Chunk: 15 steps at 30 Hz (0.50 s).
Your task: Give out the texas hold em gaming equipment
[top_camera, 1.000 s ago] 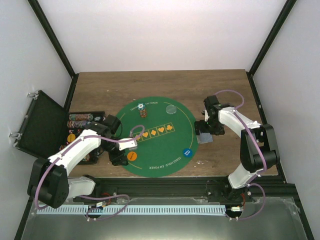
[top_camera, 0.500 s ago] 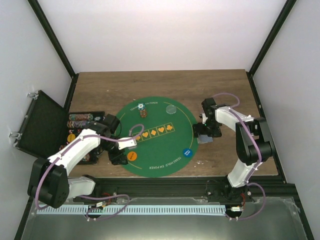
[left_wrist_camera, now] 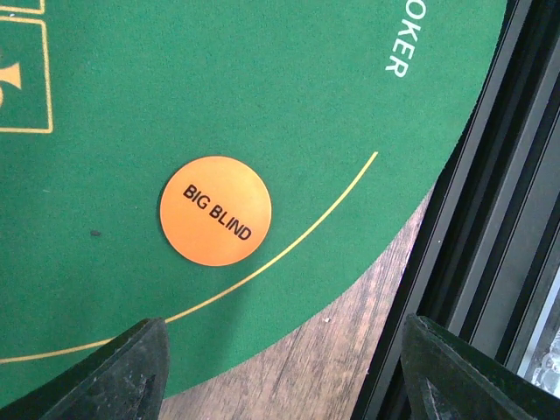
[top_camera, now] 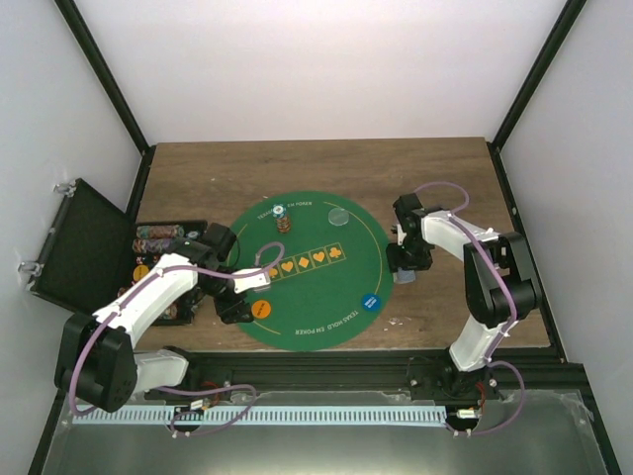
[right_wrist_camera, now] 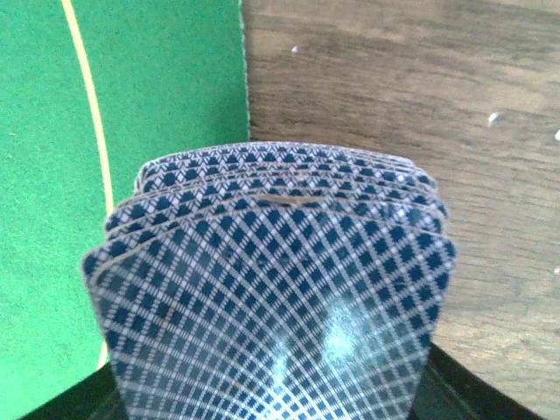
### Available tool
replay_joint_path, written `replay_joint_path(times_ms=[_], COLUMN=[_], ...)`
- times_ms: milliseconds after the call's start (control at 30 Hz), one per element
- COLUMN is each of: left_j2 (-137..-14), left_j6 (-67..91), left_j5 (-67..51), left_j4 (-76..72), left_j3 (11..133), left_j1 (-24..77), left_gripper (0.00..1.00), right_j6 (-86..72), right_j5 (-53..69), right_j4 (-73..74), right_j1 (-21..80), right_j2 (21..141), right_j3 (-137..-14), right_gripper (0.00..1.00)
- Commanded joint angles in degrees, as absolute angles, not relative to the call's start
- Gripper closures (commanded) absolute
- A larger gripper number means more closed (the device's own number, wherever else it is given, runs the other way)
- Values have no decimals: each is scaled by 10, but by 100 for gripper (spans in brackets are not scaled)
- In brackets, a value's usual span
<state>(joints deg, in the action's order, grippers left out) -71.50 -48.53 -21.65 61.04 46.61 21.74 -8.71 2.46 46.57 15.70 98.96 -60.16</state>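
Jaws on the right pinch the bowed card deck (right_wrist_camera: 267, 289) at the 3 o'clock edge of the mat (top_camera: 326, 297), probably to deal; left jaws gape empty over the 8 o'clock BIG BLIND disc (left_wrist_camera: 215, 210).

Deep green mat (top_camera: 326, 287) on a brown woodgrain table (top_camera: 297, 168).
Mat ringed by a thin yellow line, lettered in white, with yellow-outlined boxes; orange disc (left_wrist_camera: 215, 210) printed BIG BLIND in black; blue disc (top_camera: 371, 302) marked in white; playing cards (right_wrist_camera: 271, 289) backed in a dark-blue diamond lattice on white; open case (top_camera: 84, 237) black.
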Motion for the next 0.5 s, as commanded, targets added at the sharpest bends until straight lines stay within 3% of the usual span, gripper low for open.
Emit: replay_joint_path(times_ms=[0,133,467], left_j2=[-709,-709,-702], left_j6=[-486,-483,-453], left_j5=[-222,-225,-243], left_j4=[615,614,598], left_j3=[478,477,496], left_j1=[213,211,166], left_gripper=[26,26,26], right_j6=[-91,-88,-81], right_j5=[5,-1,-49], right_j4=[465,476,539], right_j1=[169,173,247], right_j2=[998,987,960], right_j3=[-600,-610,-677], right_gripper=[50,59,61])
